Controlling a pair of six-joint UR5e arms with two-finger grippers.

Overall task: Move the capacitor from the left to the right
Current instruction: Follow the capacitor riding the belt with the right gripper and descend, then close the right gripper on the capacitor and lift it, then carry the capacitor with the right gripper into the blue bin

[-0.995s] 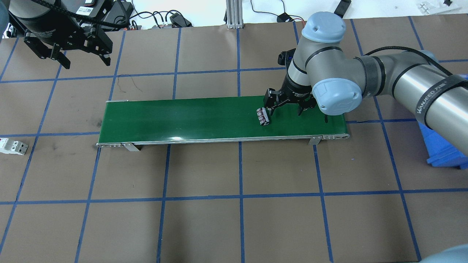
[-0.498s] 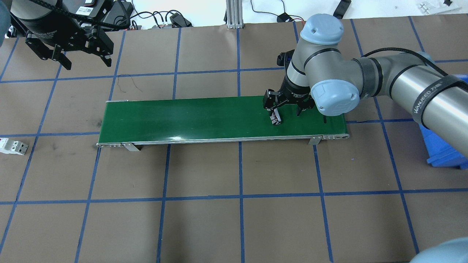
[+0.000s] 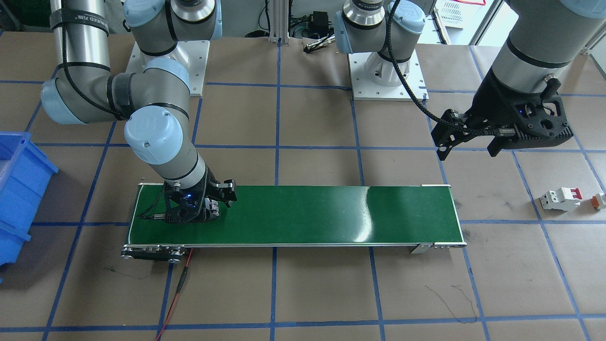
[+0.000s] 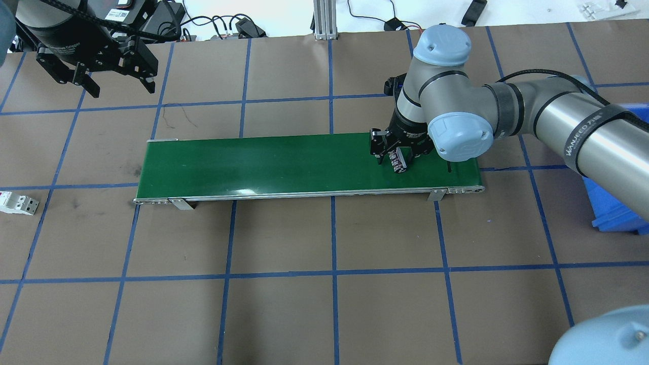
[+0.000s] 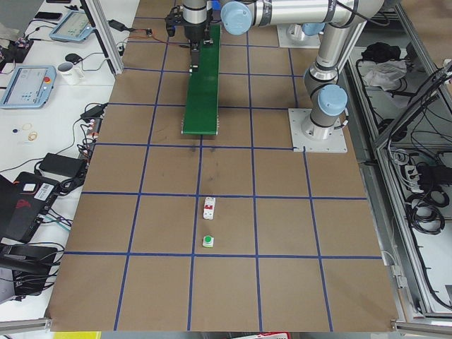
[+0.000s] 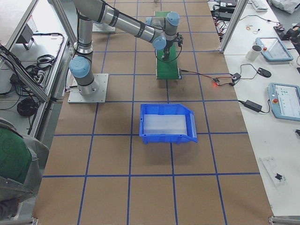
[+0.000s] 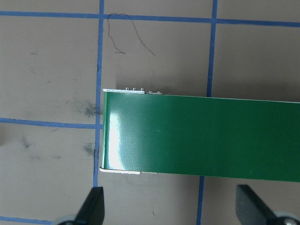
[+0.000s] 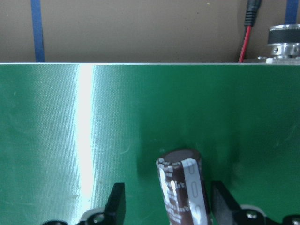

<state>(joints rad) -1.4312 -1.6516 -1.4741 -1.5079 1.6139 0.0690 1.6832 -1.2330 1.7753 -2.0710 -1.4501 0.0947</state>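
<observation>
My right jaws stood parted, astride the capacitor [image 8: 182,187] but not clamped on it.

Right wrist view: the right gripper [image 8: 168,192] showed one jaw on either side of the cylinder, with a clear gap on one side and only a sliver on the other. The cylinder lay on the green belt [image 8: 140,108], its long axis running away from the camera, square to my closing line.

Overhead view: the capacitor lay near the belt's right end, slanted across it, beneath my right wrist. The left gripper [image 4: 121,87] hung well apart, beyond the belt's left end, so my right arm was much the nearer.

Left wrist view: my left jaws were spread wide, holding nothing, above the belt's left end.

Judgement: closing would pinch across the diameter.
</observation>
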